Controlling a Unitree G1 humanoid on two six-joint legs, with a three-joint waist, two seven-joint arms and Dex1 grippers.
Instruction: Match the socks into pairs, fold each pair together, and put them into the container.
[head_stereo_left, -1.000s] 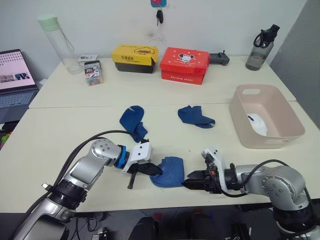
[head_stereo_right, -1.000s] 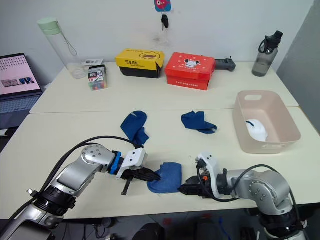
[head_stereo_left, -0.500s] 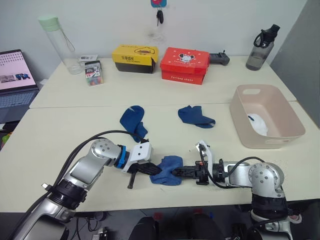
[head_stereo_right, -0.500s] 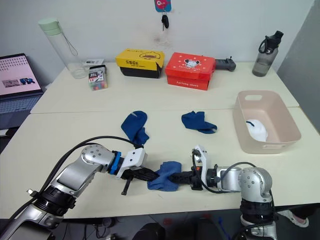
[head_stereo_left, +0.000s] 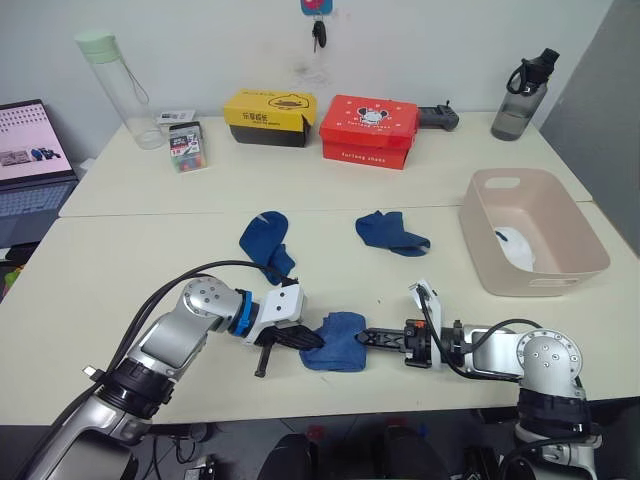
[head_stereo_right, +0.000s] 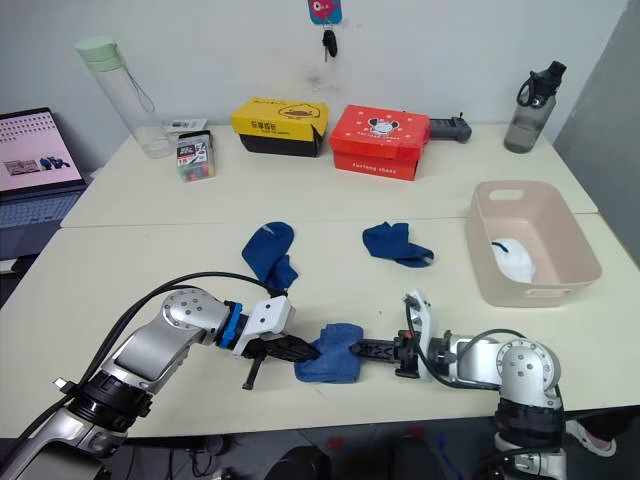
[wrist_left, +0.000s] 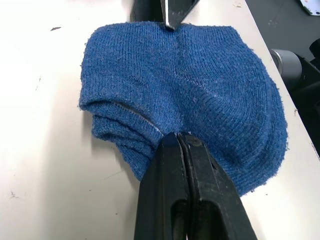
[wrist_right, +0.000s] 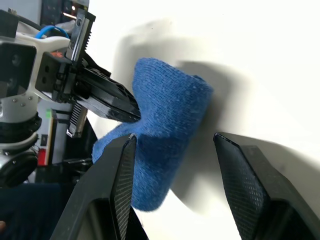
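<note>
Near the front edge of the tabletop (head_stereo_left: 120, 250), the left claw (head_stereo_left: 312, 341) is pinched shut on the folded blue socks (head_stereo_left: 338, 341), and the open right claw (head_stereo_left: 362, 335) should slide around the bundle's other side before squeezing, so the fold holds for the tub (head_stereo_left: 540, 272).

You get bright, even overhead room light; soft shadows under the folded blue sock (head_stereo_left: 338, 342); the right wrist view glares white.
</note>
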